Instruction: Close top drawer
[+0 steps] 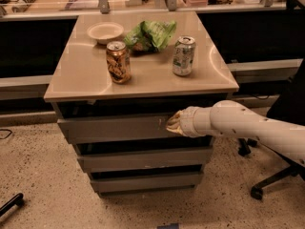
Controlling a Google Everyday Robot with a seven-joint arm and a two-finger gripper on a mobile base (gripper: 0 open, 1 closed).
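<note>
The top drawer (112,127) is a wide, shallow grey drawer under the beige cabinet top (147,80). Its flat front stands only slightly forward of the cabinet, with a narrow dark gap above it. Small white scuffs show right of its centre. My gripper (170,124) is at the end of the white arm that reaches in from the right. Its tip presses against the drawer front right of centre.
On the cabinet top stand a brown can (118,62), a silver-green can (183,56), a green chip bag (152,34) and a white bowl (105,32). Two narrower grey drawers (145,159) sit below. An office chair base (267,182) stands at right.
</note>
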